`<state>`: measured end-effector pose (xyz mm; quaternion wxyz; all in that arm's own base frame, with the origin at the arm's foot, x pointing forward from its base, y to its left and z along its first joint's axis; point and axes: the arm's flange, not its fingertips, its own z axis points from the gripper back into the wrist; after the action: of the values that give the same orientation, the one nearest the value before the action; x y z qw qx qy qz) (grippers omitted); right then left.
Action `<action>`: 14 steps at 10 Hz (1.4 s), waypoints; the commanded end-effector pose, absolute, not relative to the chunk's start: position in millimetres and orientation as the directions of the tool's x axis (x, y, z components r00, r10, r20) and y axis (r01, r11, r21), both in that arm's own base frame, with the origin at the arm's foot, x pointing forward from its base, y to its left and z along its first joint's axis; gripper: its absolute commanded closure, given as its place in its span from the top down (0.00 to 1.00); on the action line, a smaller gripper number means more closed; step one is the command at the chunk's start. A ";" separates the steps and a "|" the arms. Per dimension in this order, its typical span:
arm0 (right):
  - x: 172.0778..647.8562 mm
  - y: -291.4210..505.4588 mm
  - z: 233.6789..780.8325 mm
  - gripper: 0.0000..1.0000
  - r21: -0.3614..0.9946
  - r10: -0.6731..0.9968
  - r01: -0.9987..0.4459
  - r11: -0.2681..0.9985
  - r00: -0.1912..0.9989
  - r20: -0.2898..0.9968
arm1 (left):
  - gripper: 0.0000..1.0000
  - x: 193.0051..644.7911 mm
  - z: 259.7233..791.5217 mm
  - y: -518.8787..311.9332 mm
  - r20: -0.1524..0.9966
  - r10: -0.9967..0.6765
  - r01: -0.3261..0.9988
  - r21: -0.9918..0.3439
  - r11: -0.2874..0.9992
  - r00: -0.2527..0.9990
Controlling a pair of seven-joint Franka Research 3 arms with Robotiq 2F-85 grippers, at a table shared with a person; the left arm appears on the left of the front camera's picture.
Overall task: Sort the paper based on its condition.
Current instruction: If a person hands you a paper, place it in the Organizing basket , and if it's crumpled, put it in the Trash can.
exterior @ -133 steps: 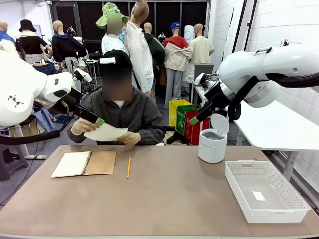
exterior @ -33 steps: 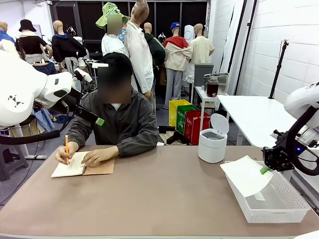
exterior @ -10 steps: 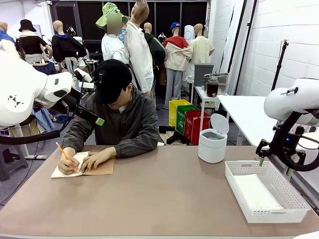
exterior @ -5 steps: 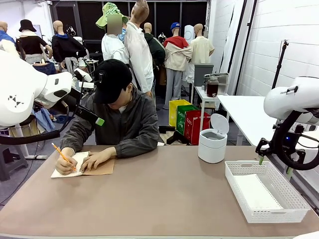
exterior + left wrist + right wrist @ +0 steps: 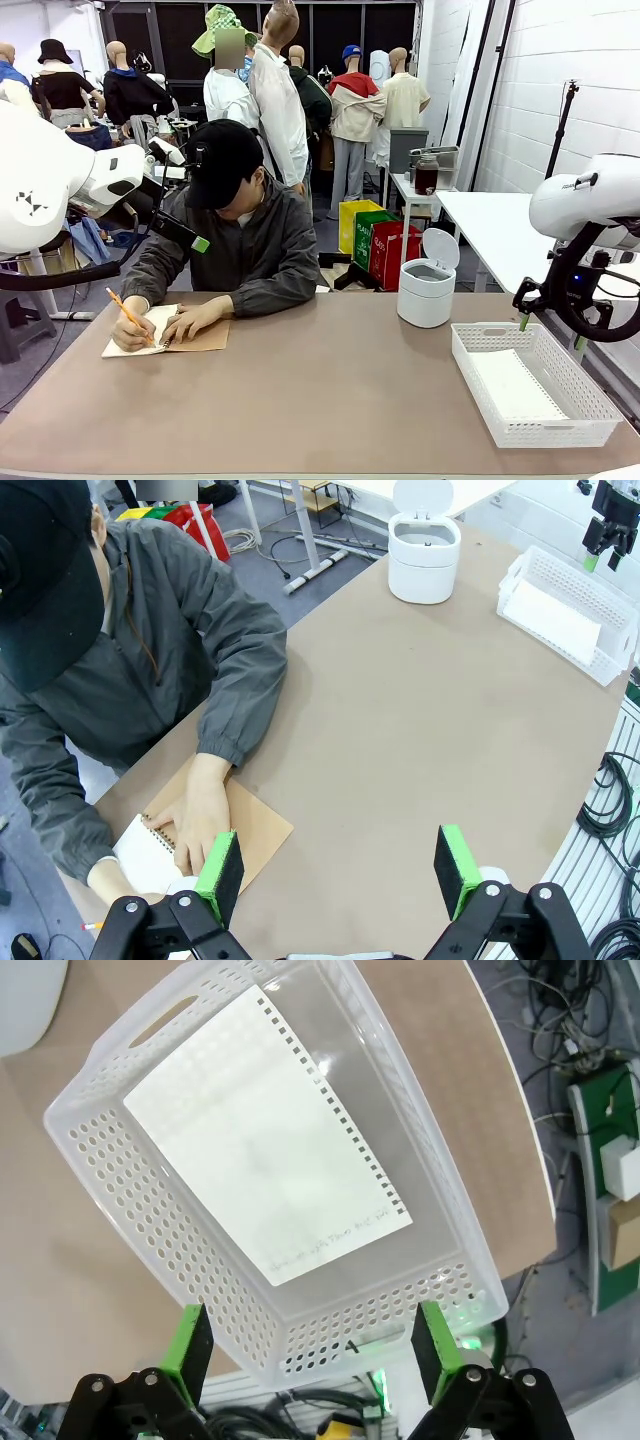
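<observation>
Inside the white basket [image 5: 550, 436] at the table's right end, one sheet of paper [image 5: 265, 1135] lies flat, alone. Above it hangs the right gripper [image 5: 310, 1328], spread and empty. One open-lidded bin [image 5: 427, 290] stands just beyond the basket. Well apart, a person writes with one pencil [image 5: 128, 315] in one notebook [image 5: 205, 338]. Over the table the left gripper [image 5: 337, 852] gapes, holding nothing.

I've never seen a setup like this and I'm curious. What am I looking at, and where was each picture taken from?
Two white robot arms share a brown table with a seated person. The wide picture looks across the table from between the arms; the other two come from wrist cameras looking past green-padded fingers: the left tool and the right tool, both open, holding nothing. The person writes with an orange pencil in a spiral-bound notebook with a brown cardboard cover. A white round lidded bin stands farther along. One thin white paper sheet lies flat in the white perforated plastic basket.
</observation>
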<state>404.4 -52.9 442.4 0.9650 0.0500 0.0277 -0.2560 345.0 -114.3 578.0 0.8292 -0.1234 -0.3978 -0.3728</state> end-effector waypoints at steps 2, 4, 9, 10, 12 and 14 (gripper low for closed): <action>403.3 -52.9 440.4 1.00 0.080 -0.488 0.495 0.865 0.868 -0.085 | 1.00 345.3 578.5 -113.1 0.749 -0.519 0.719 0.084 0.690 0.411; 403.3 -52.9 440.4 1.00 0.080 -0.488 0.495 0.865 0.868 -0.085 | 1.00 345.3 578.5 -113.1 0.749 -0.519 0.719 0.084 0.690 0.411; 395.0 -32.9 471.2 1.00 0.242 -0.408 0.396 0.885 0.913 -0.003 | 1.00 345.3 578.5 -113.1 0.749 -0.519 0.719 0.084 0.690 0.411; 394.5 -18.6 489.0 1.00 0.268 -0.334 0.313 0.911 0.942 0.036 | 1.00 345.3 578.5 -113.1 0.749 -0.519 0.719 0.084 0.690 0.411; 401.8 21.5 520.4 1.00 0.261 -0.194 0.152 0.953 0.970 0.145 | 1.00 345.3 578.5 -113.1 0.749 -0.519 0.719 0.084 0.690 0.411; 399.5 52.6 544.0 1.00 0.297 0.012 -0.083 0.951 0.973 0.233 | 1.00 345.3 578.5 -113.1 0.749 -0.519 0.719 0.084 0.690 0.411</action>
<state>396.3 51.4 547.6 0.9863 0.1249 -0.1028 -0.0318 345.0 -114.4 577.9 0.8292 -0.1234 -0.3977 -0.3728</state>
